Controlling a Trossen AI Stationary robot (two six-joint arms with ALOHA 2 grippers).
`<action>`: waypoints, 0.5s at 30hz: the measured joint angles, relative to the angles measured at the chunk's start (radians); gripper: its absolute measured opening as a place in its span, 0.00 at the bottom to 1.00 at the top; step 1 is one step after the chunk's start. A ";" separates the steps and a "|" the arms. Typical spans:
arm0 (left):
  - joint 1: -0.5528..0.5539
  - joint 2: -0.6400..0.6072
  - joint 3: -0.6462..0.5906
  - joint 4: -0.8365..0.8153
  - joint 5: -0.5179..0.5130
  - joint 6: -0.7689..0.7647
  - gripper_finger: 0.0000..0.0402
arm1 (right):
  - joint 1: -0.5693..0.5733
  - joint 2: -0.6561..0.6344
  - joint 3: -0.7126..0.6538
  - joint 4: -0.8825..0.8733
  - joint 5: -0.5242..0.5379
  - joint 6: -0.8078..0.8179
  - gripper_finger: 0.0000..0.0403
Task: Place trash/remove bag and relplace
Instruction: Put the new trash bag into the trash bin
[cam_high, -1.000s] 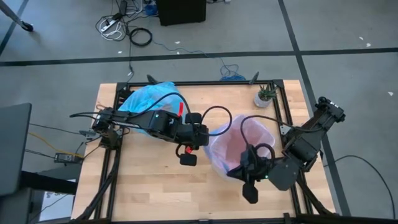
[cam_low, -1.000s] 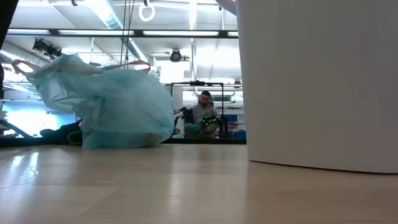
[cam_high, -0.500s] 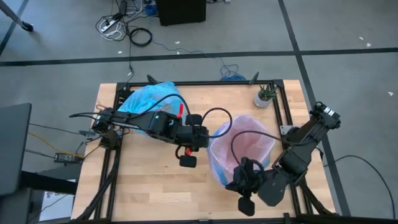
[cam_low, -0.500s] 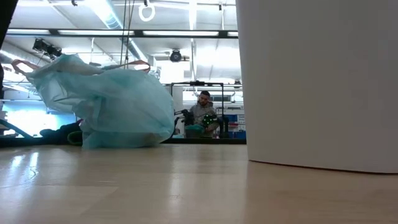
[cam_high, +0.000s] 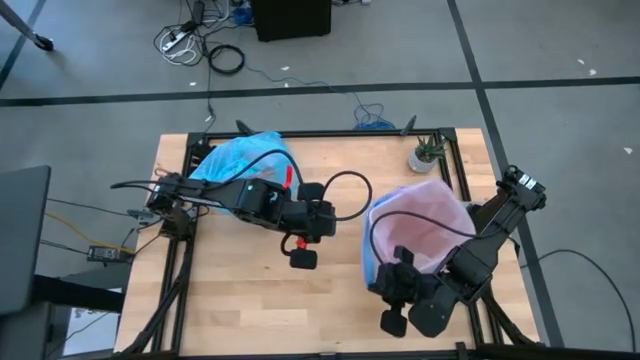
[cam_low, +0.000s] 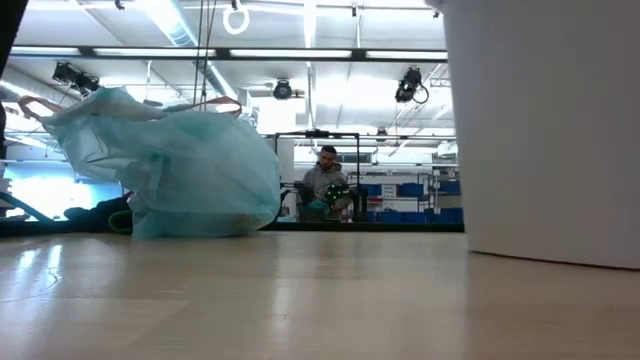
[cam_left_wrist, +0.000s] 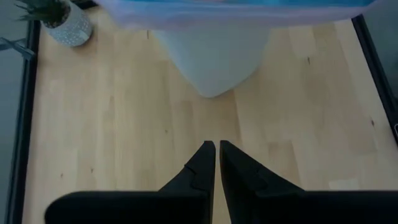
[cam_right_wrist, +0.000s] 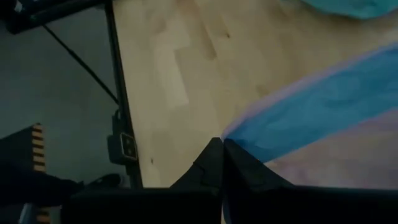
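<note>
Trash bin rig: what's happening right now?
The right gripper is shut on the blue rim band of the pink bag that lines the white bin, at its near edge. The left gripper hangs shut and empty over bare table mid-table. The tied light-blue bag sits at the table's far left corner, beside the left arm.

table (cam_high: 240, 290): pale wood planks, smooth satin finish
bag (cam_high: 240, 160): thin crinkly light-blue translucent plastic
pink liner (cam_high: 425, 215), beside bag: filmy translucent plastic
</note>
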 joint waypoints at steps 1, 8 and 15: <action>-0.001 -0.003 0.000 0.001 -0.005 0.000 0.08 | 0.002 0.000 0.000 0.001 -0.007 0.000 0.00; -0.001 -0.007 0.037 0.019 -0.054 0.000 0.08 | 0.039 0.000 0.000 0.002 -0.014 0.003 0.00; -0.002 -0.007 0.051 0.201 -0.031 0.015 0.08 | 0.081 0.000 0.001 0.003 -0.039 0.031 0.03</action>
